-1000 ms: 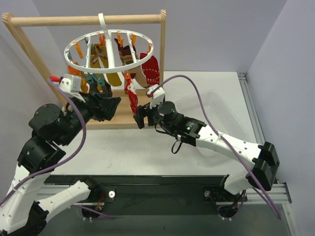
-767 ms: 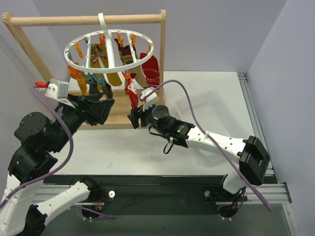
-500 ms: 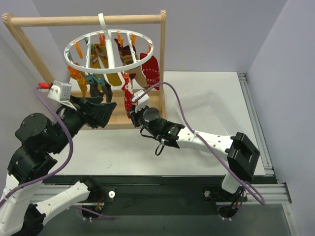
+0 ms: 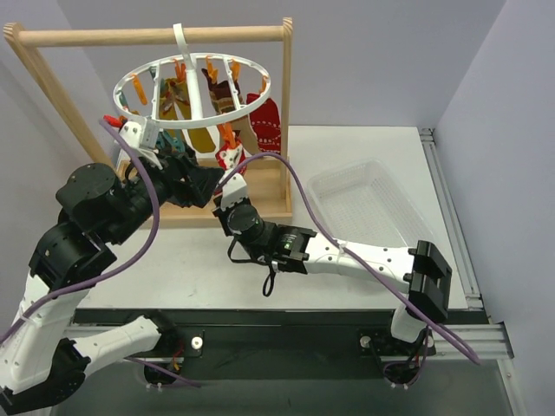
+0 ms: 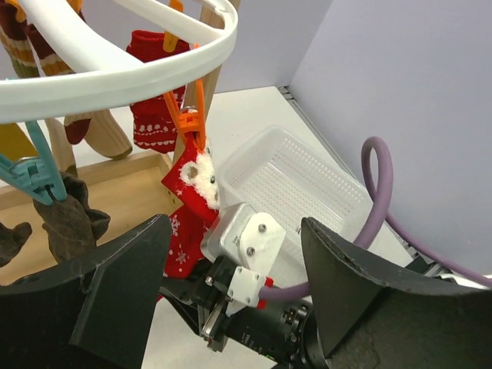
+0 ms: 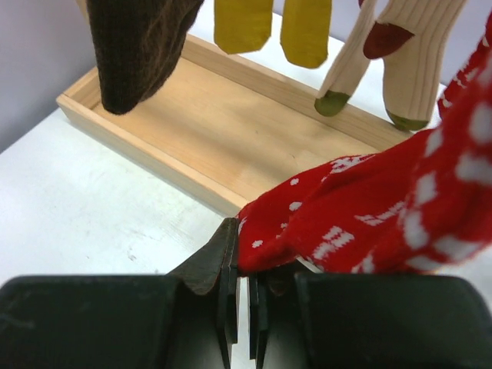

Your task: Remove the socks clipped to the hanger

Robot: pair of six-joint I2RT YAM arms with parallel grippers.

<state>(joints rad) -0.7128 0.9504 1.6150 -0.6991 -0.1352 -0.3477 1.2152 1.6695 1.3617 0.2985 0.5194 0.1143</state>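
Right wrist view: the red sock (image 6: 369, 207), patterned in white, runs down from the upper right. Its lower end is pinched between the fingers of the right gripper (image 6: 240, 307), whose jaws are closed with only the fabric between them.

In the left wrist view the same sock hangs from an orange clip (image 5: 188, 115) on the near rim of the hanger (image 5: 108, 81), a white ring, and the right gripper grasps it from below. Other socks are clipped around the ring:
- A brown sock (image 6: 138, 46) hangs beside a mustard pair (image 6: 242, 23).
- Cream socks (image 6: 415, 69) with red and green toes hang further right.
- A teal clip (image 5: 34, 173) holds a dark brown one at the left.

The left gripper (image 4: 198, 184) sits just left of the red sock, under the ring's near edge. Its fingers are spread wide and hold nothing — in its own view the sock and the right arm's wrist show between them.

The hanger hooks over the top bar of the wooden rack (image 4: 147, 35), and the socks dangle above the rack's tray-like base (image 6: 231, 131). A clear mesh basket (image 5: 277, 165) lies on the table (image 4: 199, 260) to the right, well apart from the gripped sock.
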